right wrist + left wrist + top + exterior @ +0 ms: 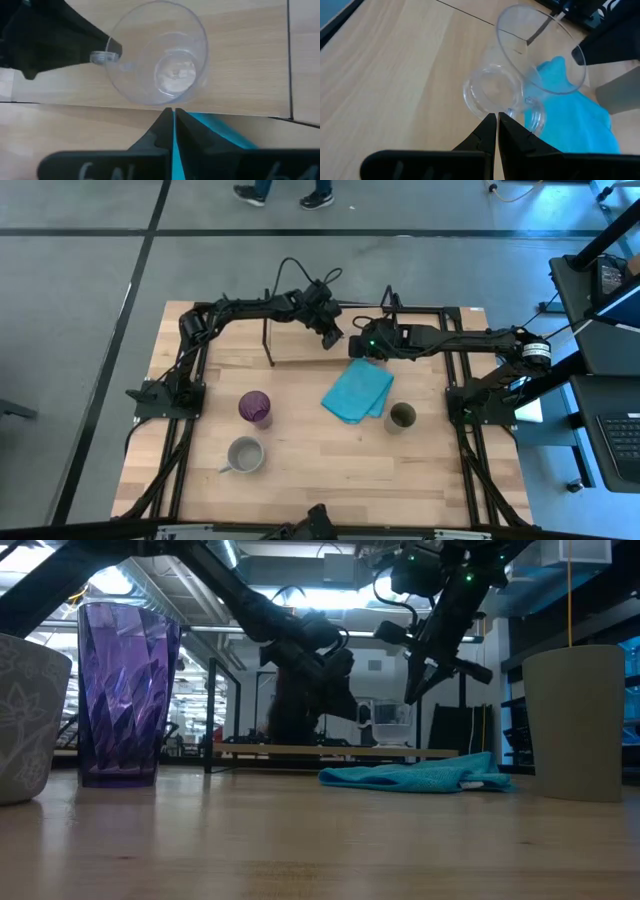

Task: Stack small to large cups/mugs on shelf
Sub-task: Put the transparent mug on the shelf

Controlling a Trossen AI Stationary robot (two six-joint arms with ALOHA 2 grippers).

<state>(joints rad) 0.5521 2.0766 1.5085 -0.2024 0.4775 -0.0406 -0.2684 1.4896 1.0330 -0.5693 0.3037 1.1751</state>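
Note:
A small clear glass (520, 75) with a handle is over the light wooden base (340, 751) of the black wire shelf (268, 340) at the far middle. In the low view the glass (392, 725) looks upright, and I cannot tell whether it rests on the base. My left gripper (333, 338) is shut on it, and my right gripper (356, 347) is shut on nothing close beside it. The purple tumbler (255, 408), the grey mug (245, 455) and the olive cup (402, 417) stand upright on the table nearer the front. My left gripper pinches the glass's handle (102, 57) between its two fingers, coming slanting down from the table's left. Its own fingers (490, 127) hide the exact spot in its wrist view. My right gripper is empty, near the glass's rim (170, 105) at the side away from the handle. Its fingertips (165, 120) meet near the edge, slanting down from the table's right.
A folded turquoise cloth (357, 392) lies on the table just in front of the shelf, between the glass and the olive cup. The shelf's thin uprights and rails stand around the grippers. Bare wood stretches along the table's near edge. A person's feet (285, 194) show beyond the far edge.

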